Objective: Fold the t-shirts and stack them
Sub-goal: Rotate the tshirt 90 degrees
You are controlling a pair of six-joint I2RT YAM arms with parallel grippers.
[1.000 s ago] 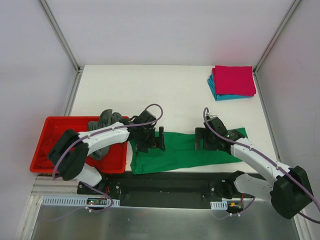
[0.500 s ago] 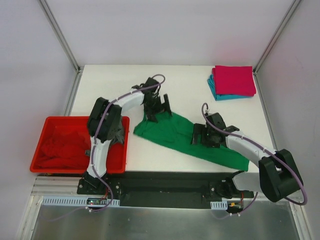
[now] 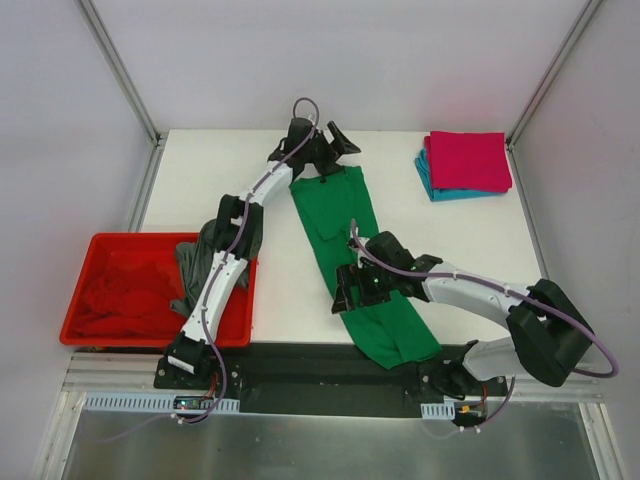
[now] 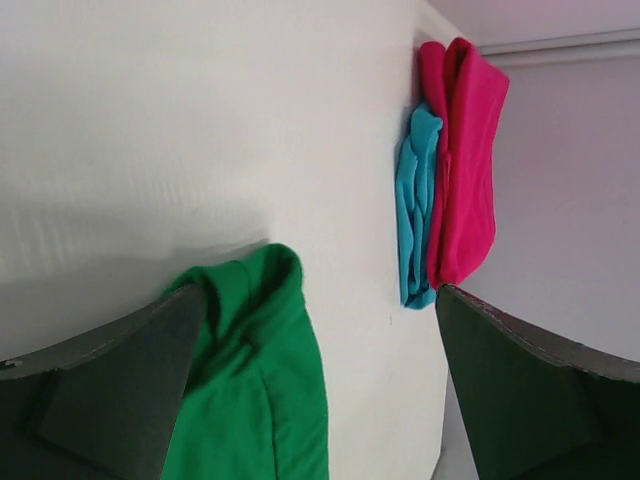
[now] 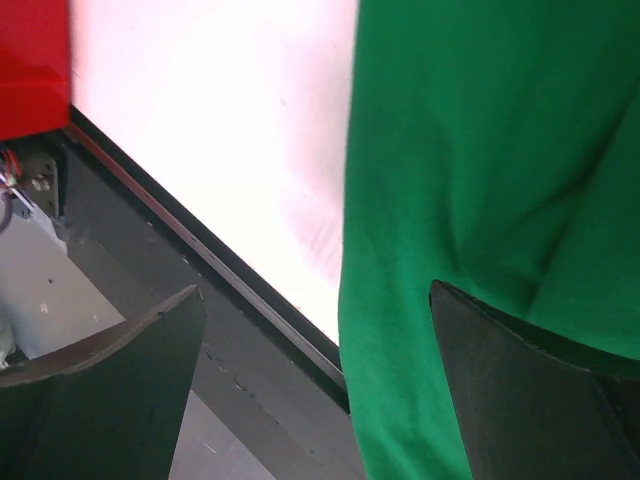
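One green t-shirt point(image 3: 345, 220) is lying across the counter point(image 3: 220, 180) from far middle to near edge, with the left pincer point(image 3: 332, 157) gaping wide at its far end and the right pincer point(image 3: 357, 298) gaping wide over its near half. One magenta t-shirt point(image 3: 468, 160) is sitting folded on one teal t-shirt point(image 3: 440, 190) at far right, while one red t-shirt point(image 3: 125, 295) and one dark grey t-shirt point(image 3: 205, 255) are lying in one red tray point(image 3: 100, 245).

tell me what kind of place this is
Probably a robot lab test cell: a white table boxed in by plain panels on metal posts, with a left arm and right arm bolted at its near edge.
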